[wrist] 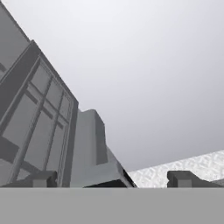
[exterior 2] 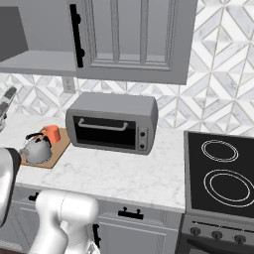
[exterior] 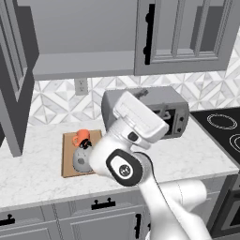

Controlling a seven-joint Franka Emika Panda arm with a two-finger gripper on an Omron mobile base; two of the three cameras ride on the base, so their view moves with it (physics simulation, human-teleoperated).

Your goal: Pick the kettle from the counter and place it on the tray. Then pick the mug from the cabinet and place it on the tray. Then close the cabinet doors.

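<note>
The wooden tray (exterior: 68, 171) lies on the marble counter (exterior: 37, 178), left of my arm. On it stands the silver kettle (exterior: 80, 162), with the orange mug (exterior: 82, 136) just behind it; both appear again in the right base view, kettle (exterior 2: 35, 152) and mug (exterior 2: 51, 133). Above them the cabinet (exterior: 79, 65) stands open with a bare shelf. Its left door (exterior: 13, 79) is swung out, and the paned door (exterior: 187, 33) to the right is flush. My gripper (wrist: 113, 179) is open, holds nothing, and looks up along a paned door (wrist: 39, 122).
A grey toaster oven (exterior 2: 111, 121) sits on the counter right of the tray, partly behind my arm. A black cooktop (exterior 2: 221, 173) lies at the far right. Grey drawers with black handles (exterior: 103, 204) run below the counter edge. An outlet (exterior: 81, 86) is on the tiled backsplash.
</note>
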